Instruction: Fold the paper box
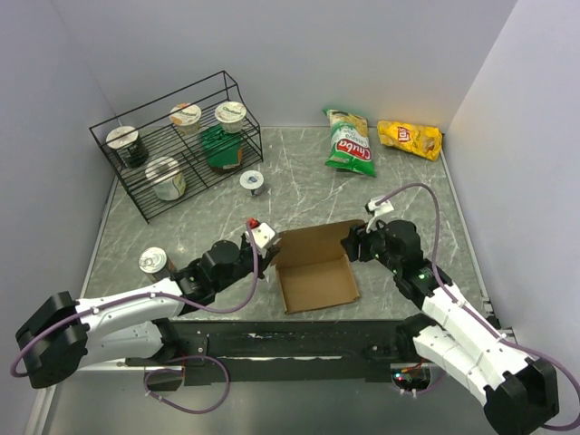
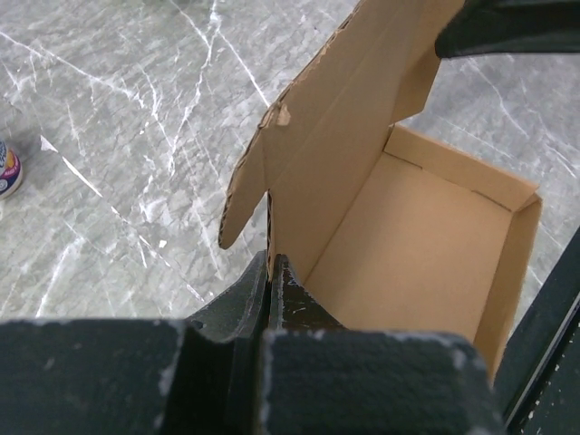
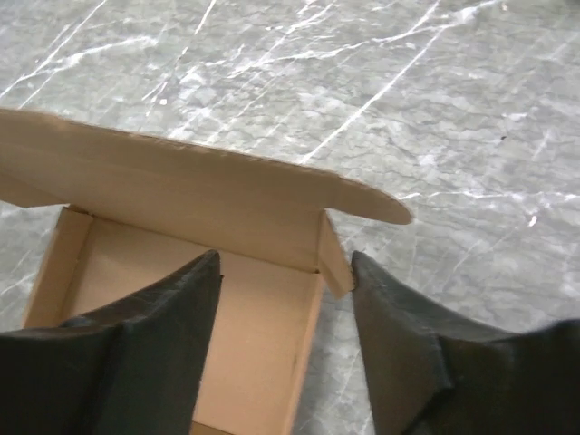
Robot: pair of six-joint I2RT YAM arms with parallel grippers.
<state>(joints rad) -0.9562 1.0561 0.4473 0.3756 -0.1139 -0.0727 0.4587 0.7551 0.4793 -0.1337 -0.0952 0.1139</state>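
The paper box [image 1: 313,272] is brown cardboard, partly formed into an open tray near the table's front, with its lid flap [image 1: 317,240] standing up at the far side. My left gripper [image 1: 268,246] is shut on the lid flap's left edge; the left wrist view shows both fingers pinched flat on the cardboard edge [image 2: 269,237]. My right gripper [image 1: 355,243] hangs open at the box's far right corner. In the right wrist view its gripper [image 3: 283,276] straddles the right wall, and a small corner tab [image 3: 335,263] sits just inside the right finger [image 3: 390,317].
A black wire rack [image 1: 177,145] holding several cups stands at the back left. A small cup [image 1: 252,181] and a can [image 1: 152,262] sit on the table. A green chip bag [image 1: 350,142] and a yellow one [image 1: 410,138] lie at the back right.
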